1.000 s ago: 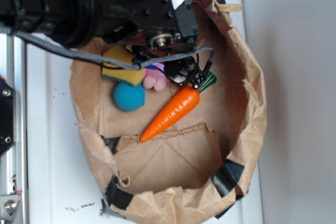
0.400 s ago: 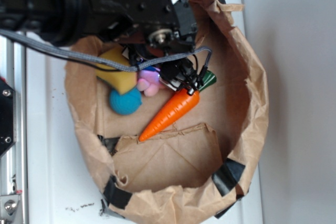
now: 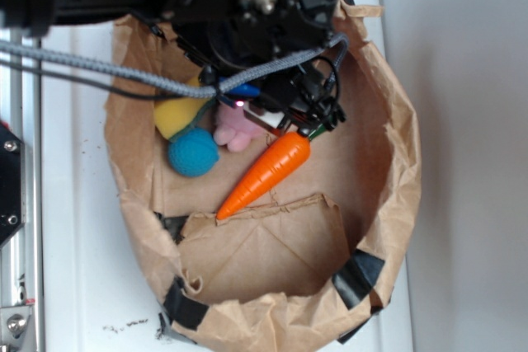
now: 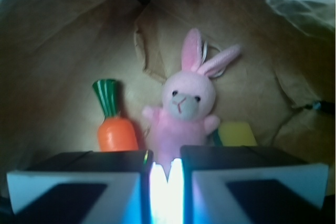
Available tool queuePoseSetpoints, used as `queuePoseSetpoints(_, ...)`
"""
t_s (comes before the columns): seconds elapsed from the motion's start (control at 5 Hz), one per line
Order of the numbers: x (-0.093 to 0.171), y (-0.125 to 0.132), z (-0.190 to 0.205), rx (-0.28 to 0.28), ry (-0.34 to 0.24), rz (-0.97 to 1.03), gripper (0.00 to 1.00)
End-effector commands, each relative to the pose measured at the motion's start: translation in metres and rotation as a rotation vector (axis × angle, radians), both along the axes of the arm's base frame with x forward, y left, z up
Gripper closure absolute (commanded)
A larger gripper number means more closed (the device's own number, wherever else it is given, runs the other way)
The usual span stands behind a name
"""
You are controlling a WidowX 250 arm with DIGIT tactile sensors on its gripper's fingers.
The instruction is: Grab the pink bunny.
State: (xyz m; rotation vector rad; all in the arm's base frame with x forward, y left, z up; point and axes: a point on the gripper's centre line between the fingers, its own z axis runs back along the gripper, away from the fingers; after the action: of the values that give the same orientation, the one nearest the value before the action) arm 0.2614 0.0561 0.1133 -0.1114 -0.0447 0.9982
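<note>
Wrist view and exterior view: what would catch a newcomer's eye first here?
In the wrist view, the pink bunny faces the camera, its lower body hidden behind the pincer pads. Seen from outside, the orange carrot lies diagonally on the floor of the brown paper bag, with the blue yarn ball to the bunny's left.

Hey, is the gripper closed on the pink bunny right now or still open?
Shut, but not on it. In the wrist view the gripper fingers sit nearly together, in front of the pink bunny's lower body.
</note>
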Motion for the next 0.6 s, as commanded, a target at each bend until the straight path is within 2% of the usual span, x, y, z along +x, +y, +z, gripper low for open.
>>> queuePoseSetpoints(0.0, -0.001, 0.014, 0.015, 0.069, -0.080, -0.001, 0.85)
queuePoseSetpoints(0.2, -0.003, 0.023, -0.007, 0.089, -0.037, 0.059, 0.00)
queuePoseSetpoints(0.4, -0.006, 0.027, -0.029, 0.114, -0.034, 0.086, 0.00)
